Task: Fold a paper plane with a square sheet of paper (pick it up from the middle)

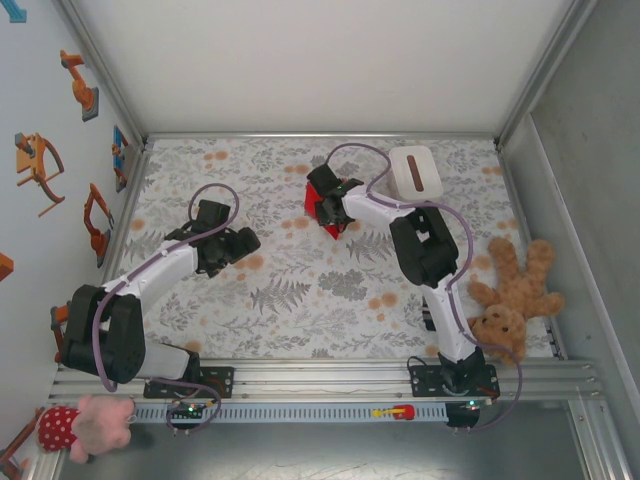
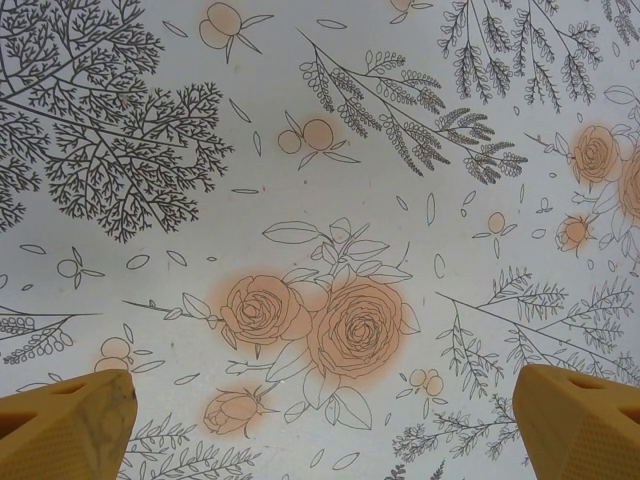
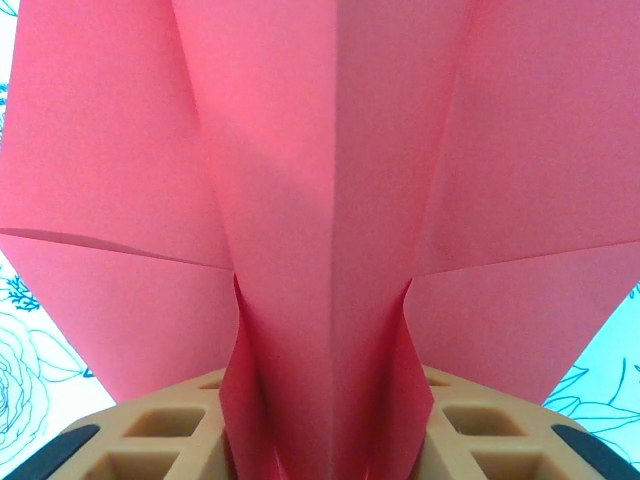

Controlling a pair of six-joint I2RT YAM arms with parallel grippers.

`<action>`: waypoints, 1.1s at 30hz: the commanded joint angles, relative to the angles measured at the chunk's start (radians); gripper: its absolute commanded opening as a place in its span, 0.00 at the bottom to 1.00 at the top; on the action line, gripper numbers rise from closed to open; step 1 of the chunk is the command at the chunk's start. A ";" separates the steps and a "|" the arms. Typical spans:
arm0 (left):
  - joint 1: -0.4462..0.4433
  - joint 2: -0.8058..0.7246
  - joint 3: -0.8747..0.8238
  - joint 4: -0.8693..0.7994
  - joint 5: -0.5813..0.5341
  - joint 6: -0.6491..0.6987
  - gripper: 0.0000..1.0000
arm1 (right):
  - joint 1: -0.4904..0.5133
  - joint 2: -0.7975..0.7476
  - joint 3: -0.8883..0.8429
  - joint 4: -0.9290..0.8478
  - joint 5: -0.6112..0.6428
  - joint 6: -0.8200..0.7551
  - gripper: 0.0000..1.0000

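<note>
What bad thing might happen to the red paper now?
1. The right gripper pinches the red paper bunched in its grip, so it might crumple or tear instead of creasing neatly.
2. The left gripper hangs open away from the paper, so nothing steadies the loose flaps.
3. The white box sits close by and could get bumped.

The worktop (image 1: 300, 320) is seen from above and behind, its near edge at 6 o'clock. Its flowered surface is viewed close, straight down, from the left tool (image 2: 325, 410). The red paper (image 3: 330, 200) is viewed very near from the right tool (image 3: 325, 435) and shared with the overhead view.
</note>
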 commanded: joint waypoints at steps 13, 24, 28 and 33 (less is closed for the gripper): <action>0.089 -0.053 0.144 0.036 -0.078 0.097 0.96 | -0.027 -0.303 0.004 -0.039 0.006 -0.049 0.47; 0.156 -0.329 -0.073 0.248 -0.419 0.285 0.96 | -0.130 -0.839 -0.526 0.181 0.337 -0.172 0.91; 0.190 -0.393 -0.162 0.310 -0.502 0.359 0.96 | -0.212 -0.974 -0.715 0.231 0.497 -0.173 0.94; 0.210 -0.409 -0.306 0.557 -0.476 0.515 0.96 | -0.341 -1.115 -0.974 0.409 0.582 -0.189 0.95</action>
